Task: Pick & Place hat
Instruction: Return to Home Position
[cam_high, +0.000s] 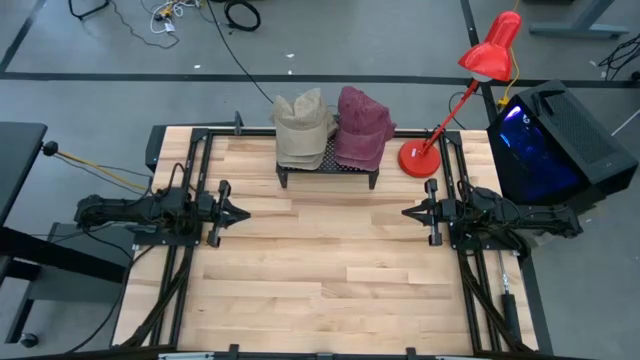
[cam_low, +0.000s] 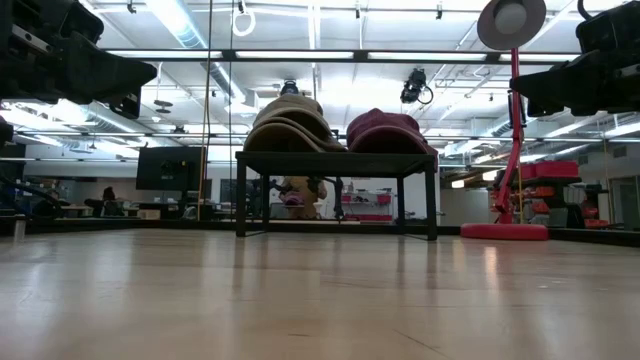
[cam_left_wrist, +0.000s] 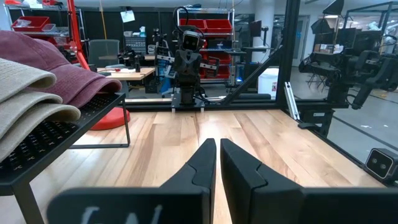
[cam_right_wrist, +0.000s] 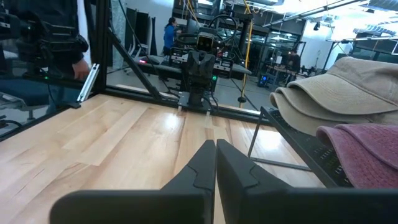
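Two stacks of hats rest on a low black mesh rack (cam_high: 328, 172) at the table's far middle: beige hats (cam_high: 303, 128) on the left, maroon hats (cam_high: 362, 127) on the right. The low view shows the same beige hats (cam_low: 290, 125) and maroon hats (cam_low: 388, 130) on top of the rack. My left gripper (cam_high: 240, 213) waits shut at the table's left side, pointing level toward the right. My right gripper (cam_high: 410, 212) waits shut at the right side, pointing left. In the wrist views the left gripper (cam_left_wrist: 217, 152) and the right gripper (cam_right_wrist: 215, 151) have nothing between their fingers.
A red desk lamp (cam_high: 420, 158) stands at the far right beside the rack, its head (cam_high: 492, 50) reaching past the table. A black box with a blue glow (cam_high: 550, 140) sits beyond the right edge. Bare wooden tabletop (cam_high: 320, 270) lies between the arms and toward the near edge.
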